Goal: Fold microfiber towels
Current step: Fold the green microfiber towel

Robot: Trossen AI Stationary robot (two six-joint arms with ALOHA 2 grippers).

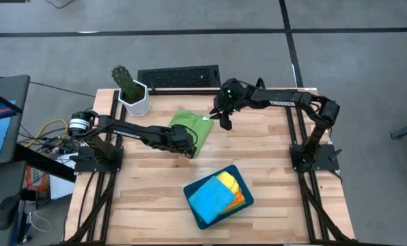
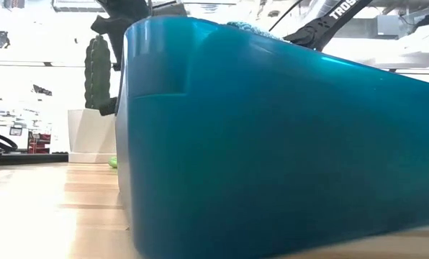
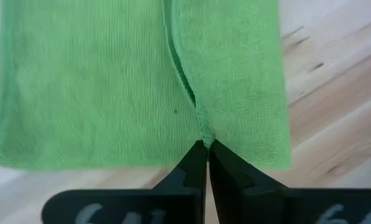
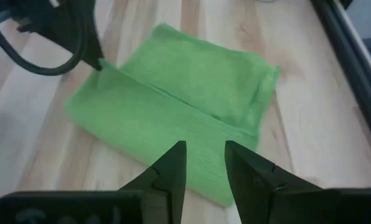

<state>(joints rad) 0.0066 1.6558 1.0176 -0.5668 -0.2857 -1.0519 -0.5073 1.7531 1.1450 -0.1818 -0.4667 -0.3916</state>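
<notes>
The left end effector (image 3: 206,149) pinched the folded green microfiber towel (image 1: 190,126) at its edge on the wooden surface (image 1: 272,164); the right end effector (image 4: 205,163) hovered spread above its far side.

A towel (image 1: 188,124) lay mid-desk (image 1: 272,171) between both grippers; the tray (image 1: 239,201) of towels (image 1: 214,196) sat nearer the front, the plant (image 1: 131,91) behind.

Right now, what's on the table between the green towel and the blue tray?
Nothing: in the high view only bare wood lies between the green towel, pinched by the left gripper, and the tray.
</notes>
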